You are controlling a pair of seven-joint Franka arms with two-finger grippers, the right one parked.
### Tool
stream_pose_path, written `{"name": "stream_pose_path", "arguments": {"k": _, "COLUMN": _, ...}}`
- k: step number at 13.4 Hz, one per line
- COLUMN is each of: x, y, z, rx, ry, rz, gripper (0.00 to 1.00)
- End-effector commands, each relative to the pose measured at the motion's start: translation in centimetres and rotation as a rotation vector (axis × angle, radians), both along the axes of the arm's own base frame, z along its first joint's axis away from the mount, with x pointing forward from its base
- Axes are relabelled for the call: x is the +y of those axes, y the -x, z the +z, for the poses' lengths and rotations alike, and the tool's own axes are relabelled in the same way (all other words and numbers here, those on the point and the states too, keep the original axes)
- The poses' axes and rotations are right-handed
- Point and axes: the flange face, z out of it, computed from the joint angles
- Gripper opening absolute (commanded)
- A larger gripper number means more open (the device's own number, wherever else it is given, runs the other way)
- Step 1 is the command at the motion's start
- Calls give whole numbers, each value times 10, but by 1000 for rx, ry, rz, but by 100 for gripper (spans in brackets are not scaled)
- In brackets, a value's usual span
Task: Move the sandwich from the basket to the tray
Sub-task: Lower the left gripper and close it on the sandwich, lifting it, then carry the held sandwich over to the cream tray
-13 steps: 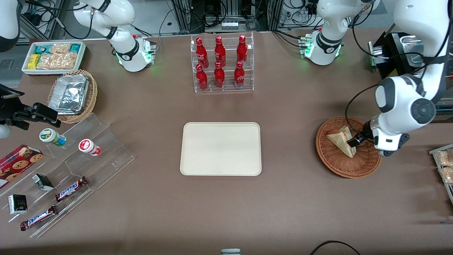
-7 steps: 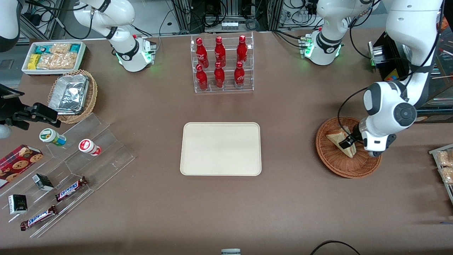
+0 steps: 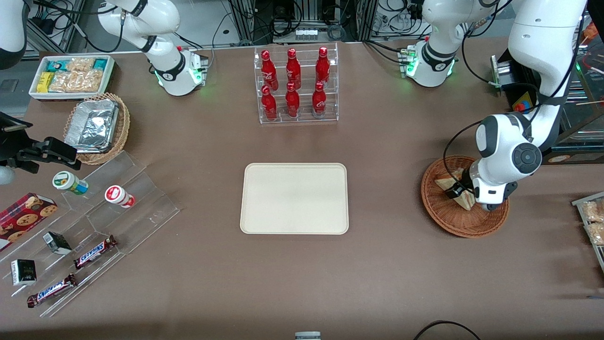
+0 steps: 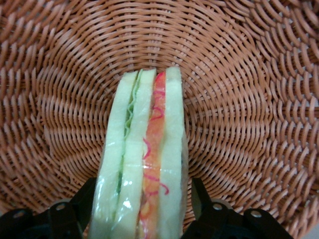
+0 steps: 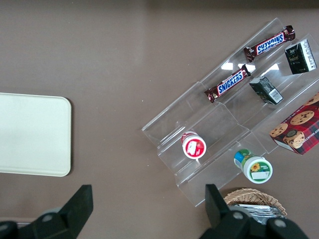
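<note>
End effector [image 3: 457, 192] low over the basket [image 3: 441, 215], fingers [image 4: 82, 206] straddling the sandwich [image 4: 144, 164], one on each bread face. They are still closing, not yet pressed against it. Sandwich stands on edge on the basket floor, cut edge with red and green filling facing the wrist camera. Basket wall rises on all sides of the sandwich, below the end effector. Bare surface [image 3: 387, 198] lies between basket and tray [image 3: 294, 198], which sits well apart toward the parked arm's end, nothing on it. Versus 1.0 s ago: end effector has shifted slightly across the basket toward the tray side and closed in around the sandwich.
</note>
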Motion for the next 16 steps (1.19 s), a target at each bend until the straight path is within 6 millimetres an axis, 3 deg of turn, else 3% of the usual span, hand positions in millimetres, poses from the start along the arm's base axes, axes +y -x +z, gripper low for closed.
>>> {"name": "stream_pose_path", "arguments": {"k": 1, "x": 0, "y": 1, "z": -5, "rx": -2, "ry": -3, "rz": -4, "gripper": 61}}
{"name": "stream_pose_path", "arguments": {"k": 3, "x": 0, "y": 1, "z": 1, "rx": 12, "ry": -4, "rz": -9, "gripper": 47}}
{"name": "stream_pose_path", "arguments": {"k": 5, "x": 1, "y": -4, "z": 21, "rx": 4, "ry": -8, "rz": -13, "gripper": 42}}
{"name": "stream_pose_path", "arguments": {"k": 8, "x": -7, "y": -30, "z": 80, "rx": 41, "ry": -13, "rz": -30, "gripper": 37}}
{"name": "stream_pose_path", "arguments": {"k": 11, "x": -38, "y": -59, "z": 135, "rx": 50, "ry": -9, "rz": -77, "gripper": 37}}
{"name": "stream_pose_path", "arguments": {"k": 13, "x": -85, "y": -70, "z": 146, "rx": 21, "ry": 5, "rz": -134, "gripper": 37}}
{"name": "stream_pose_path", "arguments": {"k": 16, "x": -181, "y": -78, "z": 133, "rx": 15, "ry": 34, "rz": -256, "gripper": 36}}
